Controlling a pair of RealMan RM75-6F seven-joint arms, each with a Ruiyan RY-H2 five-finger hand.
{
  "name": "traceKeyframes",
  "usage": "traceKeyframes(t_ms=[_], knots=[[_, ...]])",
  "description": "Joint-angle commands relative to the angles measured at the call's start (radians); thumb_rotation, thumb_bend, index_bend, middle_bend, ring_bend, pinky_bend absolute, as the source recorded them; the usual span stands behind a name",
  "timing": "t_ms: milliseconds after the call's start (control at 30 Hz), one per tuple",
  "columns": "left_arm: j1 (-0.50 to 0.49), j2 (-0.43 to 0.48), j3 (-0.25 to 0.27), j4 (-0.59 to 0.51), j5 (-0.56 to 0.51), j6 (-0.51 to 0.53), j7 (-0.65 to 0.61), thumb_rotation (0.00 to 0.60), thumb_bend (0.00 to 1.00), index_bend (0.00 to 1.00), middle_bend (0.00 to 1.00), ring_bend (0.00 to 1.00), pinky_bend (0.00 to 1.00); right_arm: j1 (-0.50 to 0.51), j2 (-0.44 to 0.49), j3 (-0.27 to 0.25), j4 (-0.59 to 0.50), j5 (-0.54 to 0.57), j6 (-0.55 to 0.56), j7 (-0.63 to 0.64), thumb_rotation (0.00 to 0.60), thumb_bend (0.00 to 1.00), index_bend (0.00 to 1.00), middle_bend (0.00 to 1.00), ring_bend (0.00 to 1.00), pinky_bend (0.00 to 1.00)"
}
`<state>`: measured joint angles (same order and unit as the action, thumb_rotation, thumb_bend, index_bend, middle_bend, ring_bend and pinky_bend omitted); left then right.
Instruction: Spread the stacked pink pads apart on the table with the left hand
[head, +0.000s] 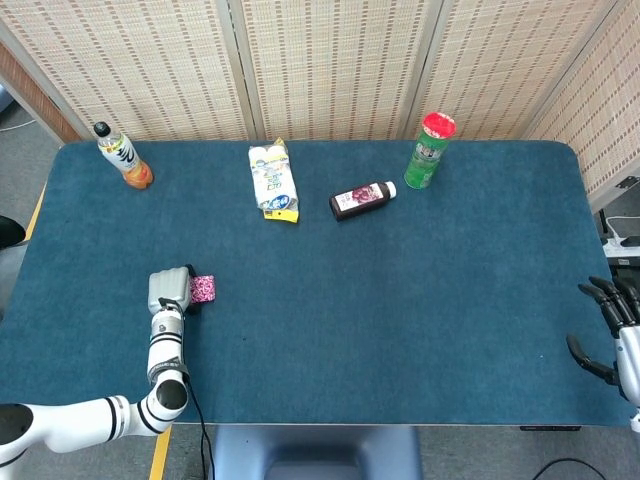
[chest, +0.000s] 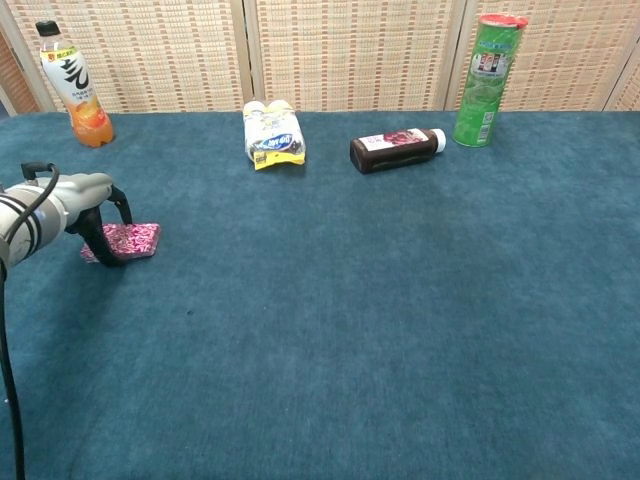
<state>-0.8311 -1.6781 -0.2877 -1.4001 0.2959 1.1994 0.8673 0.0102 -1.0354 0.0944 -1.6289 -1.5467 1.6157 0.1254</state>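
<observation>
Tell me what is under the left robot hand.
The left robot hand arches over the near-left end of the pink pads, fingers down on them. Only their patterned right part shows; the covered end and how many pads are stacked cannot be seen.

Pads near table's left edge; left hand touching them; bottles, can along far edge.

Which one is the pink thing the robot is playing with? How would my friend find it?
Start at the blue table and go to its left side, away from the bottles and snacks along the back. There the left hand touches the pink pads. They are the only flat, sparkly pink thing lying there.
</observation>
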Motion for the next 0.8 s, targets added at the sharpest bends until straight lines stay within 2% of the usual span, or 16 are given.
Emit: traceKeyframes(t_ms=[33,467,667,800], knots=[[0.003,-0.004,-0.002,0.002,0.008,0.004,-0.006,0.600,0.22,0.33,1.00,1.00,1.00,0.001,0.000,0.000,0.000,0.001,-0.001,-0.001,0.600,0.27,0.19,0.13,0.07,0.28],[0.016,-0.009,-0.008,-0.004,0.046,0.017,-0.025,0.600,0.22,0.36,1.00,1.00,1.00,0.001,0.000,-0.001,-0.001,0.001,-0.003,-0.003,0.600,0.27,0.19,0.13,0.07,0.28],[0.021,-0.013,-0.007,-0.002,0.069,0.023,-0.032,0.600,0.23,0.43,1.00,1.00,1.00,0.001,0.001,-0.001,-0.002,0.001,-0.003,-0.002,0.600,0.27,0.19,0.13,0.07,0.28],[0.025,-0.013,-0.006,-0.003,0.071,0.018,-0.030,0.600,0.23,0.44,1.00,1.00,1.00,0.000,0.002,0.000,-0.002,0.001,-0.001,-0.001,0.600,0.27,0.19,0.13,0.07,0.28]])
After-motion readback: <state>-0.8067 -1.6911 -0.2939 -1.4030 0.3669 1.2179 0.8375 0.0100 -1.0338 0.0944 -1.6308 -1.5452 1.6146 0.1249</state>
